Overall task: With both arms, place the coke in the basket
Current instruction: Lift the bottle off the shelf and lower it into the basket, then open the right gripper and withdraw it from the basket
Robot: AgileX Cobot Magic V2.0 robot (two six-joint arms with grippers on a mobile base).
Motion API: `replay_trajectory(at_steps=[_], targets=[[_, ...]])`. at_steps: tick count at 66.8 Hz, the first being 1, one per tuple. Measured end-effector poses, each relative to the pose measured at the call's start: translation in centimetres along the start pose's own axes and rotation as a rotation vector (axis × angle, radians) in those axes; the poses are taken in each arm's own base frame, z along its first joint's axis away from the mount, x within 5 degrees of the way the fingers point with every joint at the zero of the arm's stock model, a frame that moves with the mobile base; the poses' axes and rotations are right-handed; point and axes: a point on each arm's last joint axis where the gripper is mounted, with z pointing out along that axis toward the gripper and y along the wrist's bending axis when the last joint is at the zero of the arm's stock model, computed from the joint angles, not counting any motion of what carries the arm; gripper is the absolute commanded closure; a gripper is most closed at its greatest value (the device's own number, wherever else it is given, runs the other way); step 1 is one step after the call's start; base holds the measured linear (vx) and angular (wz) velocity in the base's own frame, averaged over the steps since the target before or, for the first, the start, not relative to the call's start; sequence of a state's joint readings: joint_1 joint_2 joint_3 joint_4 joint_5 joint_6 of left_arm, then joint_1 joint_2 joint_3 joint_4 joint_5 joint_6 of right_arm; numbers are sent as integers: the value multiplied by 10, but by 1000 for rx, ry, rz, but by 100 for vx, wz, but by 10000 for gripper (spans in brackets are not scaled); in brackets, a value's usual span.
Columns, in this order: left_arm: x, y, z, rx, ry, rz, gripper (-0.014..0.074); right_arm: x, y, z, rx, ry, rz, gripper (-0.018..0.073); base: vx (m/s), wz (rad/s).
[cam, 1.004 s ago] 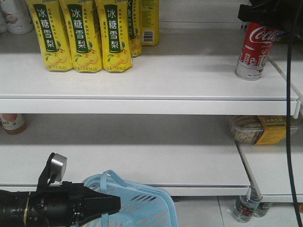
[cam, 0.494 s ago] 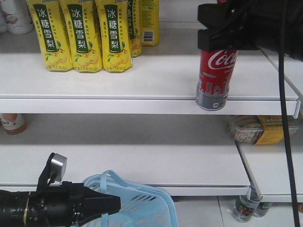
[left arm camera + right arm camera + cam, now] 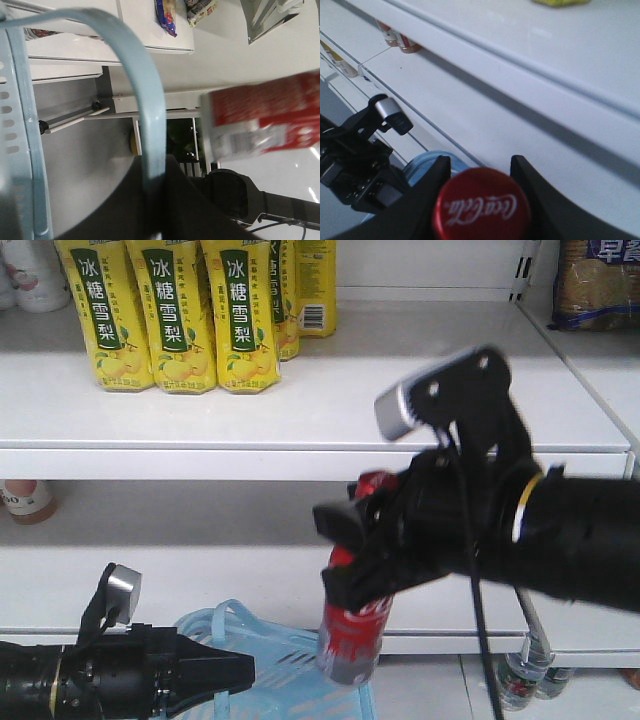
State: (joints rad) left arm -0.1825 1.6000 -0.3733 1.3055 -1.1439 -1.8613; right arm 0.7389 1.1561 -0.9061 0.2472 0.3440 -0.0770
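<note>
Front view: my right gripper (image 3: 350, 555) sits in the middle of the frame, jaws clamped around the coke (image 3: 352, 635). The can hangs tilted, red top tucked between my fingers, silver base pointing down at the lower middle of the frame. It is in the air, just off the right rim of the basket (image 3: 290, 670), which shows pale blue along the bottom edge. My left gripper (image 3: 235, 672) comes in from the lower left, its tip on the basket's handle (image 3: 225, 625). Yellow drink cartons (image 3: 165, 315) stand in a row on the top shelf (image 3: 300, 425), upper left, and a small bottle (image 3: 25, 500) sits at the left edge one shelf down.

Left wrist view: the handle (image 3: 147, 115) arcs from the top of the frame down through the middle and runs straight into the dark body of my gripper at the bottom. I am closed on it. The basket's slotted wall (image 3: 17, 150) fills the left edge. The coke (image 3: 265, 122) is blurred at right, lying sideways in the frame, red and silver; I can't tell its exact height over the basket from here.

Right wrist view: I look straight down on the can's red top (image 3: 481, 207), white script showing, at bottom centre, with my two black fingers (image 3: 427, 192) pressed on either side. My left arm (image 3: 362, 160) shows at lower left with a sliver of blue basket (image 3: 425, 167) beside it. White shelving (image 3: 520, 75) crosses the rest of the frame.
</note>
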Motion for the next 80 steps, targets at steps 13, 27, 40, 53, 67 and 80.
replay_trajectory(at_steps=[13, 27, 40, 53, 67, 80], targets=[[0, 0, 0, 0, 0, 0, 603, 58, -9, 20, 29, -84, 236, 564, 0, 0], [0, 0, 0, 0, 0, 0, 603, 95, -28, 31, 162, -145, 424, 564, 0, 0], [0, 0, 0, 0, 0, 0, 603, 118, -35, 57, 223, -41, 524, 561, 0, 0], [0, 0, 0, 0, 0, 0, 603, 143, -35, 84, 260, 55, 564, 554, 0, 0], [0, 0, 0, 0, 0, 0, 603, 154, -23, 114, 227, 69, 525, 545, 0, 0], [0, 0, 0, 0, 0, 0, 603, 168, -25, 129, 251, 81, 555, 493, 0, 0]])
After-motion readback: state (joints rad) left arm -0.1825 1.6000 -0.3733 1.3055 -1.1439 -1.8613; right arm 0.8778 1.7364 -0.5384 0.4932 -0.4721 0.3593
